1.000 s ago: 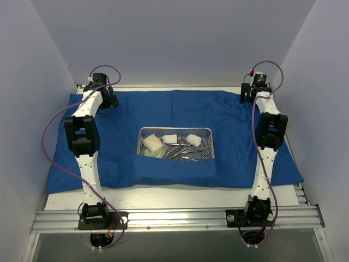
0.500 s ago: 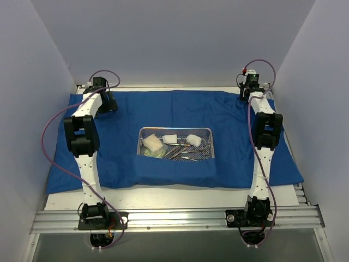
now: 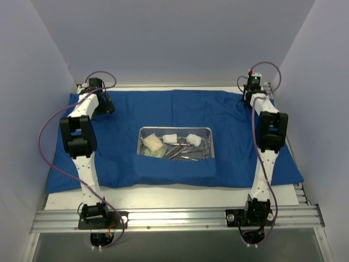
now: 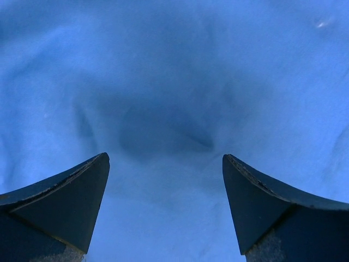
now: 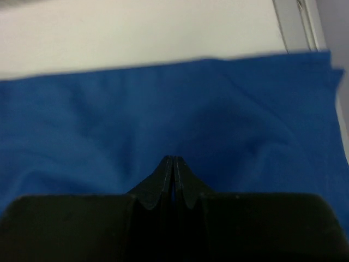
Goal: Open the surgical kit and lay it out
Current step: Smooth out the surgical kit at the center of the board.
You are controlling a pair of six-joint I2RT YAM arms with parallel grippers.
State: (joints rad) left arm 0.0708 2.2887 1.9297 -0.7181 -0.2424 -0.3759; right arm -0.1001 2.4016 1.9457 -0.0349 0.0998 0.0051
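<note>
Where the one blue cloth (image 3: 229,164) lies spread over the table (image 3: 163,194), a single wire-mesh tray (image 3: 174,129) sits at its middle. The tray holds three white gauze pads (image 3: 170,138) and a cluster of steel instruments (image 3: 188,153) too tangled to count. Beyond, two grippers are at the cloth's far corners. The left gripper (image 4: 163,161) hangs over it, fingers spread wide and holding nothing. The right gripper (image 5: 173,159) has its fingers pressed together; whether they pinch a fold cannot be told.
</note>
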